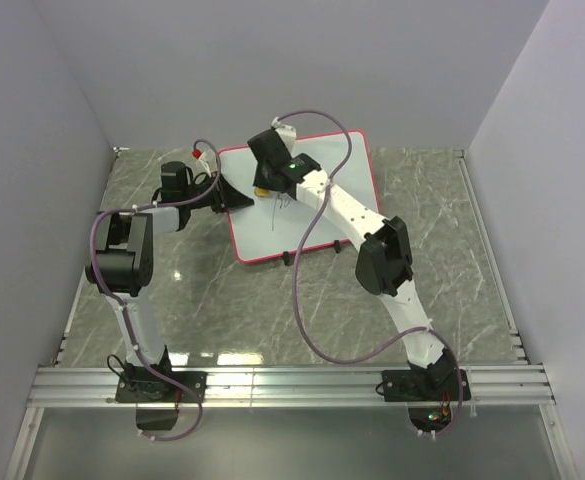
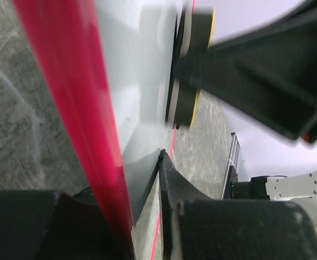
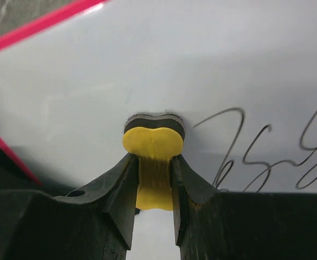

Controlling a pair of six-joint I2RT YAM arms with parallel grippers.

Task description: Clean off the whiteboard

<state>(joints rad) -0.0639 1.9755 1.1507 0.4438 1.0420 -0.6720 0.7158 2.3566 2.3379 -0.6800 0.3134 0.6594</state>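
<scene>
Right gripper (image 3: 153, 162) pinches yellow eraser (image 3: 151, 142), pad against whiteboard (image 3: 212, 59). Left gripper (image 1: 230, 194) clamps the board's rim. Suggest: sweep flat, evenly pressed, across scribble (image 3: 266, 162).

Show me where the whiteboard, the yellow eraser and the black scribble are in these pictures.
whiteboard (image 1: 257, 225), top view, bare white surface near its front edge
yellow eraser (image 3: 151, 143), right wrist view, its yellow face
black scribble (image 3: 266, 158), right wrist view, a middle stroke
</scene>
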